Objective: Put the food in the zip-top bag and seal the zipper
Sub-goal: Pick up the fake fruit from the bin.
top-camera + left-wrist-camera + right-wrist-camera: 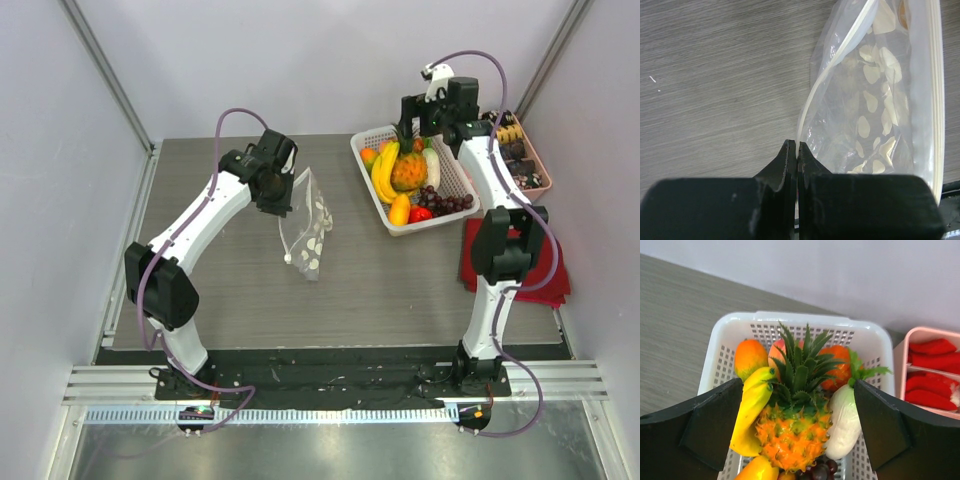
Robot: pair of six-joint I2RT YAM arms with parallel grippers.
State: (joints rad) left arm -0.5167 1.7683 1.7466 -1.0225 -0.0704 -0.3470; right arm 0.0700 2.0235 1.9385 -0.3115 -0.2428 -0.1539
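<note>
**Left gripper** point(796, 149): the jaws are pressed together, pinching the thin whitish press-seal zipper point(810, 101) at the mouth edge of the clear, crinkly plastic zip-top bag point(875, 100) printed with white dots. The bag's two mouth strips stand apart. The bag is left of centre over the grey wood-grain table point(220, 280). Whether its near end rests on the table cannot be told.

**Right gripper** point(797, 390): the fingers are spread wide and grip nothing. It hangs above the white mesh plastic basket point(805, 316) at the far right of the table.

**Food:** all of it lies in that basket.
- An orange scaly toy fruit with a green leafy crown point(792, 437) sits below the gap between the fingers.
- A yellow plastic banana point(752, 405) touches its left side.
- A white radish with green leaves point(845, 420) touches its right side.
- A round orange fruit point(750, 357) and a pink peach point(776, 352) lie farther back.

**Adjacent:** a pink compartment tray point(927, 331) holding red pieces point(932, 346) stands just right of the basket.
</note>
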